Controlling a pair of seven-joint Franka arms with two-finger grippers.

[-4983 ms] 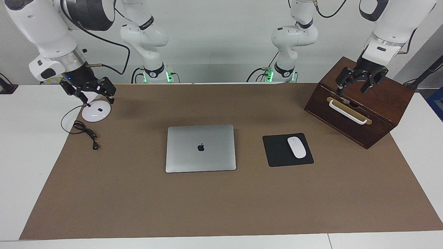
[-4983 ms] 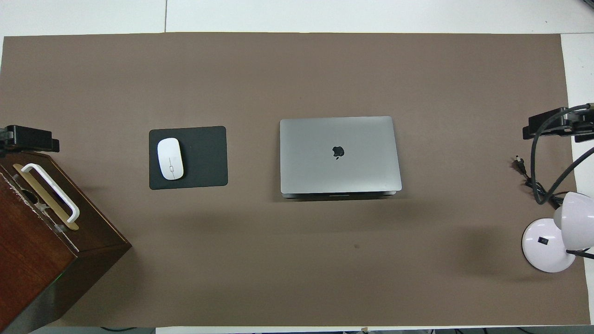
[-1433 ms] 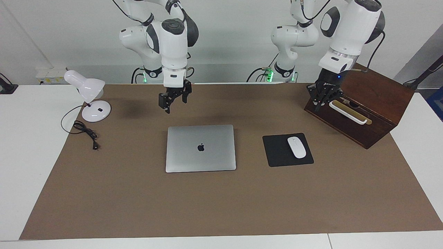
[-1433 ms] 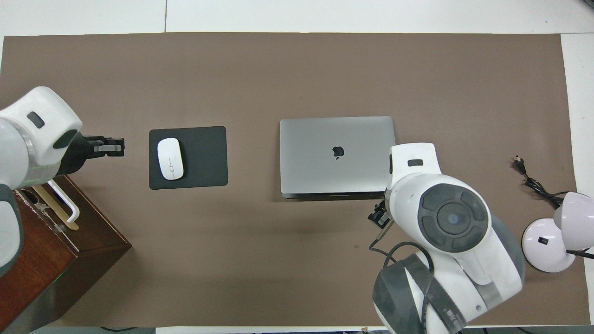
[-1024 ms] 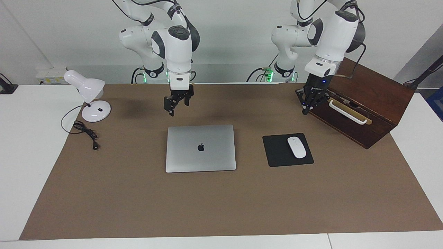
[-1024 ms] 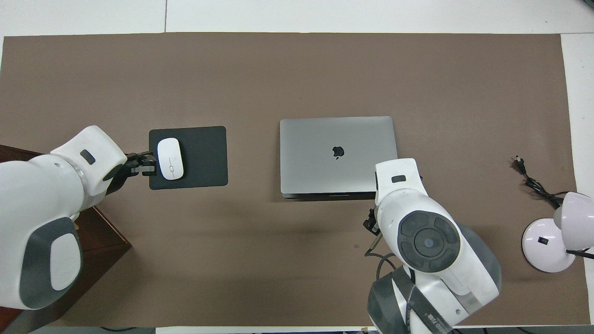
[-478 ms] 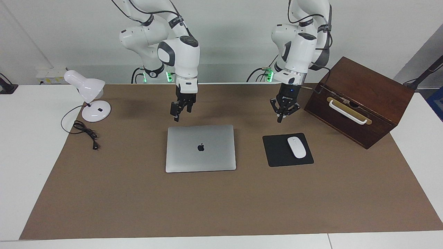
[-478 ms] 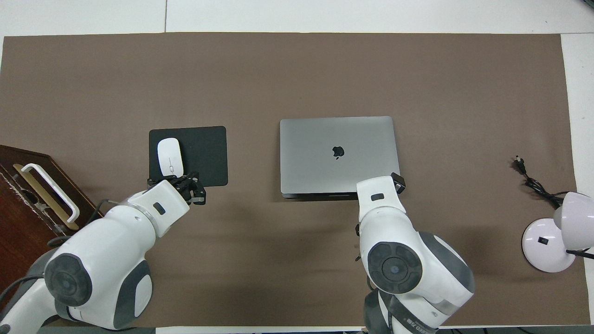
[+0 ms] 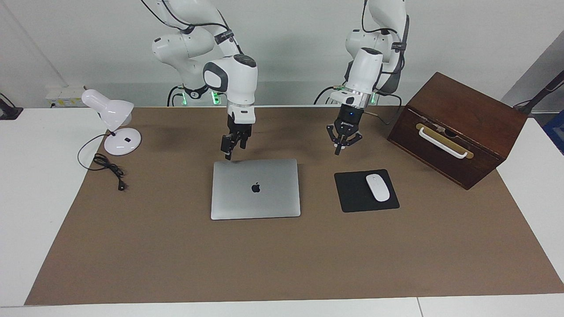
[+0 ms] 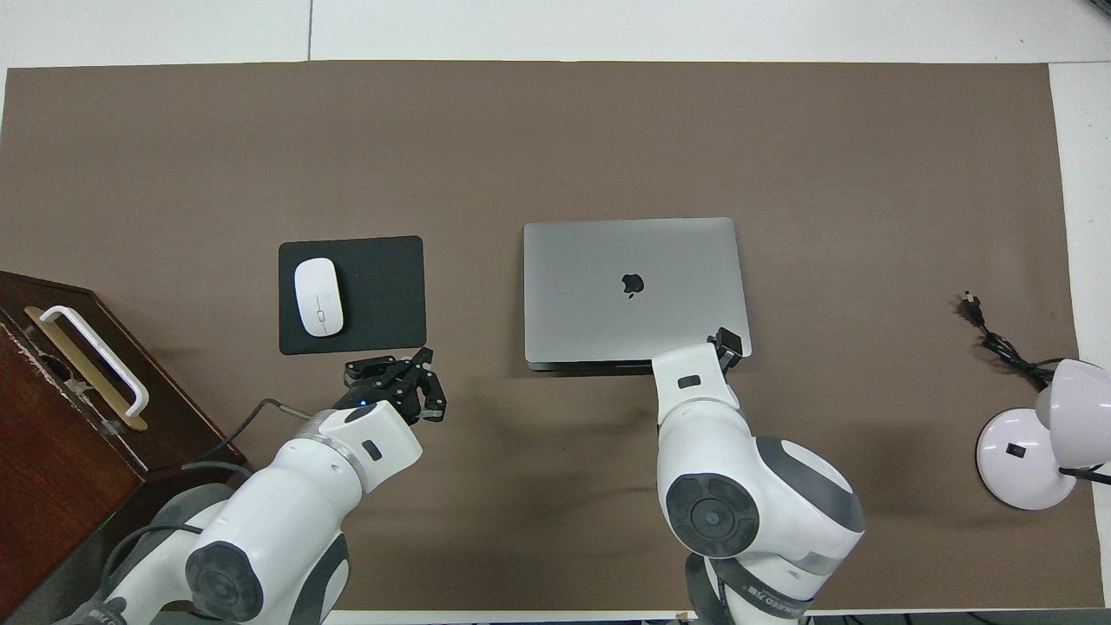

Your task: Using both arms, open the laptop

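Lying flat and shut in the middle of the brown mat (image 9: 273, 264) is one thin silver laptop (image 9: 255, 189), smooth metal with a dark apple mark. Two white arms are being held over the table. The right gripper (image 9: 228, 148) is being held just above the laptop's corner nearest the robots, fingers wide apart. The left gripper (image 9: 343, 141) is being held over bare mat near one square black mouse pad (image 9: 354, 193) carrying one white mouse (image 9: 377, 187), fingers spread.
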